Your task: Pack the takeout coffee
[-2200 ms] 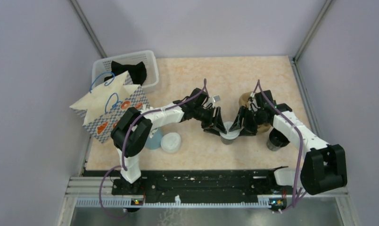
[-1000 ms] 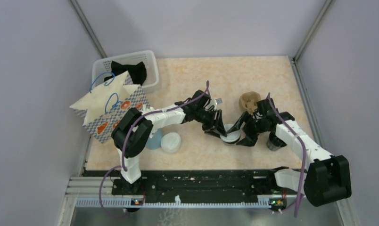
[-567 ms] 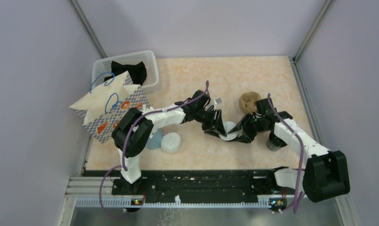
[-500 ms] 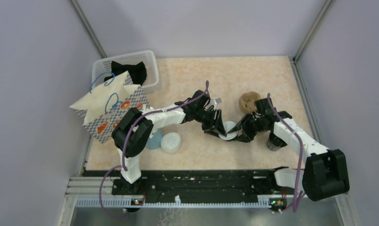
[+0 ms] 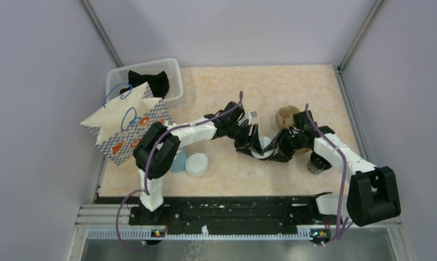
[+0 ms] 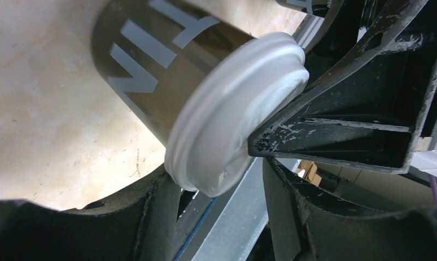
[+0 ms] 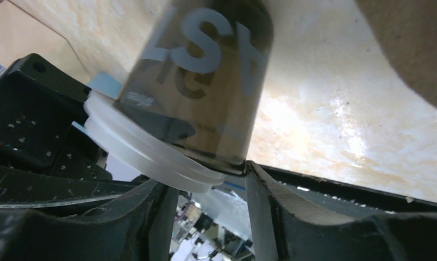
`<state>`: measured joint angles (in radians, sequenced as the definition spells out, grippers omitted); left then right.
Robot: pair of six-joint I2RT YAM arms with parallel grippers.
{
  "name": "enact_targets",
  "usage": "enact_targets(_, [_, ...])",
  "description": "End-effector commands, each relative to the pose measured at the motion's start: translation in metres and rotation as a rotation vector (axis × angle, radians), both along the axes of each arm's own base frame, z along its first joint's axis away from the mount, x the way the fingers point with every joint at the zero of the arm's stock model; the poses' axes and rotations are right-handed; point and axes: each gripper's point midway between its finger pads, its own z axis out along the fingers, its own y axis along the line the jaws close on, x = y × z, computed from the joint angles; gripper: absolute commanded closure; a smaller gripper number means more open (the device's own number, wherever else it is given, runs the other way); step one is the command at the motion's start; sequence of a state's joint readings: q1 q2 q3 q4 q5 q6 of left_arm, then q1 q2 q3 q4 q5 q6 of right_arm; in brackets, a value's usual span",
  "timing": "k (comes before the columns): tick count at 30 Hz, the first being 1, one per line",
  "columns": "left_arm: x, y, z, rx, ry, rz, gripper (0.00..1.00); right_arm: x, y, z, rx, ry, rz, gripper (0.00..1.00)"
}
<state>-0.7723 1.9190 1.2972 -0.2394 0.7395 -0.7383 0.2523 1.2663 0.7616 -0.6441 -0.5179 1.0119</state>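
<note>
The takeout coffee (image 5: 265,148), a dark brown cup with pale lettering and a greyish-white lid (image 6: 235,114), is at mid-table between both grippers. My right gripper (image 5: 277,148) comes at it from the right and is shut on it. In the right wrist view (image 7: 204,176) one finger presses the cup wall just under the lid (image 7: 151,152) and the other meets the lid rim. My left gripper (image 5: 254,145) is on the cup's left and stands open. In the left wrist view (image 6: 216,179) only the lid's lower edge dips between its fingers, with a gap to one finger.
A patterned paper bag (image 5: 128,128) stands at the left, in front of a white basket (image 5: 173,70) that holds a black cloth-like item. A light blue cup (image 5: 178,161) and a loose white lid (image 5: 197,164) lie near the left arm. A brown round object (image 5: 286,116) and a dark cup (image 5: 316,163) sit by the right arm.
My right gripper has closed in on the cup from the right. The left gripper's jaws have widened off the lid. The cup has stayed in about the same spot.
</note>
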Motion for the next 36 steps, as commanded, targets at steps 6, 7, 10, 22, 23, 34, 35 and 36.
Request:
enact_targets(6, [0.016,-0.018,0.019,-0.080,-0.071,-0.030,0.41,0.013,-0.010,0.004,-0.082,-0.147,0.122,0.40])
enact_targets(7, [0.018,-0.019,0.020,-0.083,-0.075,-0.031,0.41,0.015,-0.011,0.006,-0.088,-0.165,0.133,0.38])
enact_targets(10, [0.019,-0.021,0.022,-0.086,-0.074,-0.043,0.39,0.020,-0.013,0.008,-0.092,-0.189,0.147,0.37])
enact_targets(22, [0.036,0.007,0.026,0.013,-0.300,-0.065,0.30,0.032,-0.040,0.023,-0.290,-0.393,0.355,0.28])
enact_targets(23, [0.037,0.008,0.029,0.010,-0.320,-0.061,0.30,0.035,-0.039,0.019,-0.284,-0.393,0.347,0.28])
enact_targets(34, [0.023,0.024,0.040,-0.001,-0.333,-0.008,0.29,0.081,-0.020,0.021,-0.140,-0.490,-0.145,0.42])
enact_targets(35, [0.021,0.027,0.042,-0.001,-0.338,-0.003,0.29,0.084,-0.024,0.018,-0.158,-0.486,-0.181,0.43])
enact_targets(36, [0.021,0.029,0.044,-0.001,-0.345,0.002,0.29,0.087,-0.024,0.018,-0.160,-0.500,-0.206,0.45])
